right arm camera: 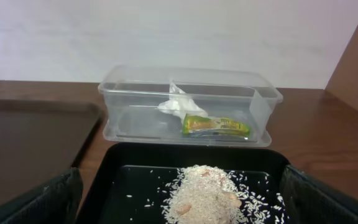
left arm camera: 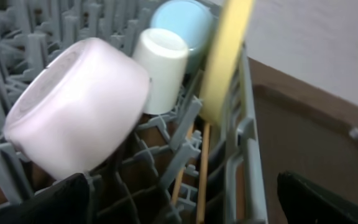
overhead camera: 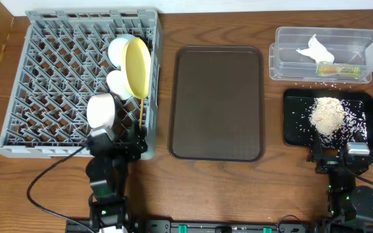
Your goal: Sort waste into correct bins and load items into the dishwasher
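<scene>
Left claw: your left claw (overhead camera: 117, 138) is released, its dark fingers (left arm camera: 48, 202) spread wide at the rack's near right corner and gripping nothing.
Chopsticks: thin pale wood (left arm camera: 202, 174), dropped into the lattice just inside the right wall. Their long axis runs straight away from your claw, far ends under the plate.
Plate: pale yellow, round and smooth (overhead camera: 138, 68). It stands on edge beside the right wall, and its long axis runs front to back.
White bowl: glossy and rounded (left arm camera: 73, 106), tipped on the pegs nearest your claw. Its narrower flat base points left in the left wrist view.
Cup: a short white cylinder (left arm camera: 161, 68) just behind the white bowl, one flat end turned up. You cannot tell mouth from base.
Blue bowl: light blue and smooth (left arm camera: 188, 22), behind the cup and against the plate.
Rack: square grey plastic with a peg grid (overhead camera: 50, 77), on the left of the wooden bench (overhead camera: 271, 175).
Brown tray: a flat textured rectangle (overhead camera: 217, 103) between the rack and the bins.
Right claw: your right claw (overhead camera: 337, 154) is also released and bare, at the black tray's near rim.
Rice: a beige heap (right arm camera: 202, 190), with loose grains scattered around it.
Black tray: flat, with a raised rim (right arm camera: 114, 168).
Tub: clear plastic and rectangular (right arm camera: 263, 99), just behind the black tray.
Wrapper: yellow-green (right arm camera: 216, 126), lying flat in the tub with its long axis along the tub's length.
Napkin: white and crumpled (right arm camera: 178, 104), touching the wrapper's left end.
</scene>
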Robot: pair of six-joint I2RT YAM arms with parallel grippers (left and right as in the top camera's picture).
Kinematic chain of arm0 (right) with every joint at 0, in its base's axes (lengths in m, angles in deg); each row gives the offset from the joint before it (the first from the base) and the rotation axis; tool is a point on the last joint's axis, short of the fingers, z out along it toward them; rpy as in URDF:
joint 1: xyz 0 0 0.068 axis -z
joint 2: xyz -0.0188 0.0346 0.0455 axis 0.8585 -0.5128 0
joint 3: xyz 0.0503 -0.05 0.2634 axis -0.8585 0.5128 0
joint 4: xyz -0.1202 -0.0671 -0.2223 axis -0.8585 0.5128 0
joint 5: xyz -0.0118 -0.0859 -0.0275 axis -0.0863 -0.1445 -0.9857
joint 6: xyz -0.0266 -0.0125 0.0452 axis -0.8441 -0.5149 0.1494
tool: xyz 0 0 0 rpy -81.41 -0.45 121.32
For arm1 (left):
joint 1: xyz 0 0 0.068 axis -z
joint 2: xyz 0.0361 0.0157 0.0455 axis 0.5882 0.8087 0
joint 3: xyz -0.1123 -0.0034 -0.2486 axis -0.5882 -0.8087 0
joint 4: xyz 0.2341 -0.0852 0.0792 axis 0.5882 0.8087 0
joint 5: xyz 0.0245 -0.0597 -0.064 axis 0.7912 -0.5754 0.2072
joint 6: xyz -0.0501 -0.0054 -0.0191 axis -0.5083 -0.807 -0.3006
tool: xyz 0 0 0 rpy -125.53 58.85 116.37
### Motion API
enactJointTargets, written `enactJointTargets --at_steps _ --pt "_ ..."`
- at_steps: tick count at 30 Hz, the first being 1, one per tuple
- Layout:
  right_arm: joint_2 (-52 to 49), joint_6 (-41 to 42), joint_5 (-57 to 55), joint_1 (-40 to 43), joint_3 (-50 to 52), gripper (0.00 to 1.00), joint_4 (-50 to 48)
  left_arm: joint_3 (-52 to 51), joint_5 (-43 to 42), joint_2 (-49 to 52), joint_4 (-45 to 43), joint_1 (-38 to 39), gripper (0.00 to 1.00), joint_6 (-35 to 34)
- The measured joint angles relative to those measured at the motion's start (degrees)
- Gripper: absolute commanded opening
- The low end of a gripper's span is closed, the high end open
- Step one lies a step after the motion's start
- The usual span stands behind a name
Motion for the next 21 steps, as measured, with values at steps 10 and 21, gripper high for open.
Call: enactJointTargets --at_steps 10,21 --pt "0.02 0.0 0.0 0.0 0.0 0.99 0.0 -2.51 -1.51 -13.4 10.54 5.92 0.98 11.91" --pt "0.0 0.0 0.0 -0.02 0.0 0.99 0.0 -2.58 -1.64 -22.73 12.98 5.99 0.98 12.98"
